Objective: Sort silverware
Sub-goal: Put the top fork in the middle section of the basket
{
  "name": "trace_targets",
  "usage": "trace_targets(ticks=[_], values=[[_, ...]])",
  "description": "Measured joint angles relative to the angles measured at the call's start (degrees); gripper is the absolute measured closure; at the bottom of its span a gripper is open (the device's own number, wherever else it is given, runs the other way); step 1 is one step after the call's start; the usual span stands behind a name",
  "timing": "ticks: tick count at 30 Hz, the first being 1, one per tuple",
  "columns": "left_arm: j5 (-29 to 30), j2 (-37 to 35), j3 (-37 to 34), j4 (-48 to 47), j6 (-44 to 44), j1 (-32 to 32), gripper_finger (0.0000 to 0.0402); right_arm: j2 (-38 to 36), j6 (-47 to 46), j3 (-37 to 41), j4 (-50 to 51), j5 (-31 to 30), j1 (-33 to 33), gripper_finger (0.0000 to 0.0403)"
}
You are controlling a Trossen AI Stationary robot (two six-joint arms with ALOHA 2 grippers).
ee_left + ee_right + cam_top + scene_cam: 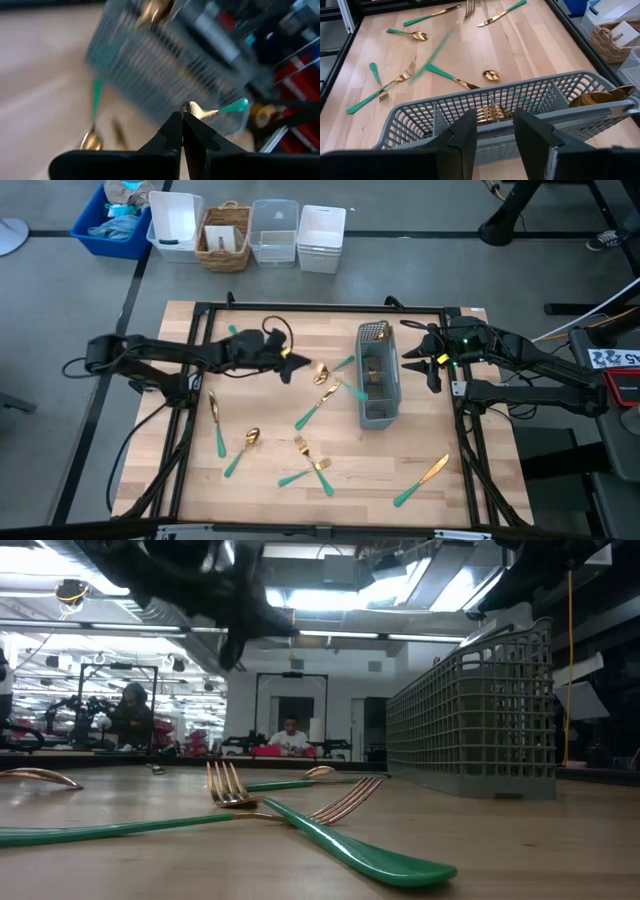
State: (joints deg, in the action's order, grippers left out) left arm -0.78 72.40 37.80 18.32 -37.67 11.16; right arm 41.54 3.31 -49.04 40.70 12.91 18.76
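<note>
Caddy in the middle, open wood toward the left edge

Passage mid-table is blocked by the grey mesh caddy point(379, 374); crossed forks point(312, 464) and a knife point(421, 480) are scattered over the front boards, while bare table point(150, 470) is left along the front-left edge.

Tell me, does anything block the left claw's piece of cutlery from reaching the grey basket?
Nothing visible does. The left gripper is shut on a teal-handled piece, raised above the table with the caddy close ahead. The right gripper waits open at the caddy's far side.
</note>
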Motion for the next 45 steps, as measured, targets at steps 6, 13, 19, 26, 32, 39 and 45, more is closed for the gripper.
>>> trace_targets(ticks=[6,13,19,26,32,39,45], values=[[11.15,-0.07,1.16,8.84,7.59,-1.15,0.0401,0.02,0.0,0.0,-0.32,-0.03,0.0,0.0274],[14.43,5.83,8.95,10.94,28.17,-3.58,0.0401,0.02,-0.02,0.0,-0.34,-1.77,0.0,0.0274],[16.48,11.37,15.33,10.37,47.43,-4.22,0.0401,0.02,-1.63,0.0,-0.28,-1.78,-0.02,0.0274],[20.41,15.12,19.46,8.27,63.15,-4.11,0.0401,0.02,-2.99,0.0,-0.25,-1.77,-0.02,0.0274],[21.15,18.11,20.39,6.63,75.38,-3.46,0.0401,0.02,-3.01,0.0,-0.27,-1.79,-0.01,0.0274],[20.27,22.18,20.39,8.36,82.71,-4.17,0.0393,0.02,-2.99,0.0,-0.27,-1.77,0.0,0.0274],[20.25,24.28,20.39,11.25,79.88,-4.7,0.0368,0.02,-2.99,0.0,-0.28,-1.79,-0.02,0.0274]])
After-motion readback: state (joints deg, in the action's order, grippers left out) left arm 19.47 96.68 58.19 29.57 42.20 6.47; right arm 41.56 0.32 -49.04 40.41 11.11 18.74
